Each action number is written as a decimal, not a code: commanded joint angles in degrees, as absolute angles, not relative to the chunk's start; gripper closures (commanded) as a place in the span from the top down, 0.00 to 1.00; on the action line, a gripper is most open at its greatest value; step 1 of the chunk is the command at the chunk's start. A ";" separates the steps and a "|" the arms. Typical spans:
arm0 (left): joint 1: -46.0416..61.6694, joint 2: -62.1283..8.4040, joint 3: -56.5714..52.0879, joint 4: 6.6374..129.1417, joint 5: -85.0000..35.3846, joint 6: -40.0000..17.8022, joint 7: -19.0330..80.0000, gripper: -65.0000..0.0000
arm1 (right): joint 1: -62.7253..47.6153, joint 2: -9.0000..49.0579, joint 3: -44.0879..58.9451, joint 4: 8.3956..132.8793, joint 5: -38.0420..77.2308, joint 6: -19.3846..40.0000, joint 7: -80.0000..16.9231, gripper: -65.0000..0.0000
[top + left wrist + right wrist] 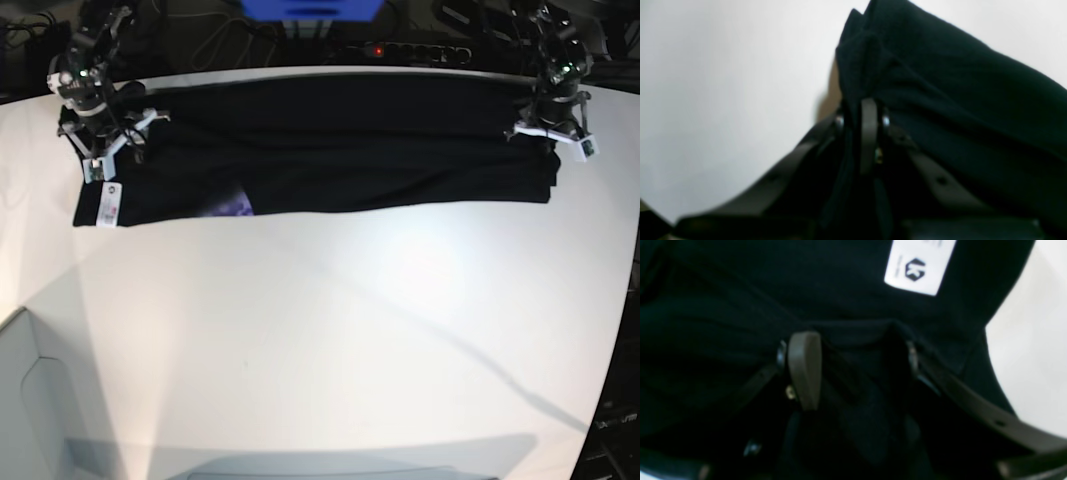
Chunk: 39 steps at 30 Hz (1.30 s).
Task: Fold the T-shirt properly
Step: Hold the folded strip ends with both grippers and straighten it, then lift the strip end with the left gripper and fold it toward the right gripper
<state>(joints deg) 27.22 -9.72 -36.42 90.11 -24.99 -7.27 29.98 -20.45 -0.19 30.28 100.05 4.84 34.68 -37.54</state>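
The limp black T-shirt (pixel 330 150) sags between the left gripper (pixel 862 115), pinched onto a bunched edge, and the right gripper (pixel 853 350), whose spread jaws straddle cloth, grip uncertain; hem corners look the safest holds.

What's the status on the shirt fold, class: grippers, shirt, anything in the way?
Left gripper shut on T-shirt edge. Right gripper open, cloth between its jaws. Shirt stretched in a band across table's far side. Nothing in the way.
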 commanded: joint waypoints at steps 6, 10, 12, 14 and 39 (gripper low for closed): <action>27.56 -9.71 -36.53 97.10 -23.78 -6.46 32.48 0.00 | -19.91 1.71 30.46 98.24 3.30 34.86 -38.90 0.50; 28.62 -7.96 -36.26 104.40 -23.78 -6.46 32.48 0.00 | -19.65 1.63 30.29 98.42 3.30 34.86 -38.90 0.50; 28.88 -6.90 -36.00 108.79 -23.78 -6.46 32.48 0.00 | -19.65 1.36 30.20 98.68 3.30 34.86 -38.90 0.50; 29.32 -4.88 -35.82 112.57 -23.78 -6.46 32.48 0.00 | -19.65 1.27 30.20 98.68 3.30 34.86 -38.90 0.50; 24.84 -3.30 9.27 112.31 -22.99 -5.93 32.13 0.00 | -19.56 1.27 30.11 98.68 3.30 34.86 -38.90 0.50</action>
